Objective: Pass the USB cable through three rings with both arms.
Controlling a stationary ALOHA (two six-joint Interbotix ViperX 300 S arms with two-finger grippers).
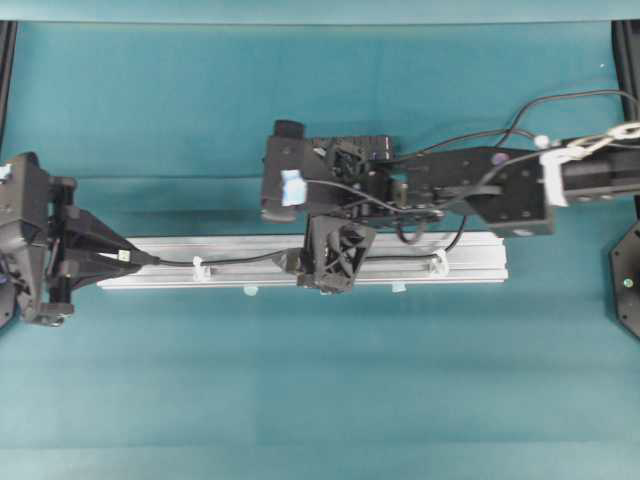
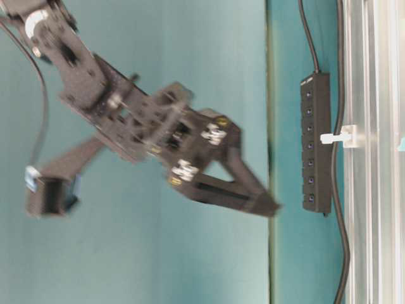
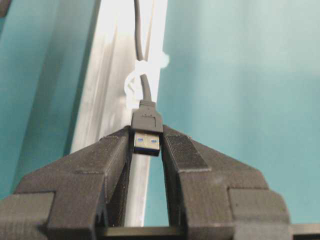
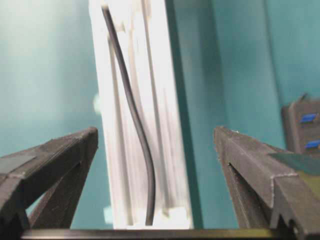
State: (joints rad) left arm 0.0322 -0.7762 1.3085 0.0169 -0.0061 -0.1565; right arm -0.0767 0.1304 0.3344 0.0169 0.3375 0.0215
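Black cord runs along the top of the silver aluminium rail (image 1: 300, 262), and that is the USB cable (image 1: 240, 259), lying nearly the rail's whole length. Its plug (image 3: 146, 131), silver tip with a blue tongue, is pinched between the pressed-in fingers of the left gripper (image 3: 147, 145) just off the rail's left end. From the left wrist view the cord comes straight out of a small translucent-white ring (image 3: 137, 82) and into the plug, so I judge that ring as threaded. From overhead I can make out that same left ring (image 1: 199, 267) and another near the right end (image 1: 439, 264), with the cord appearing to run through both; the middle ring is hidden under the right arm's wrist, so I cannot say for certain that it is threaded too. The right gripper (image 4: 155, 150) hangs above the middle of the rail with its jaws spread wide and nothing between them but air, the cord lying on the rail below. My guess is that the threading is all but finished and little more than letting go remains. A long black hub (image 2: 316, 142) with blue sockets lies beside the rail. I can read no brand, label or writing anywhere; the pale blue tape patch on the right arm is blank.
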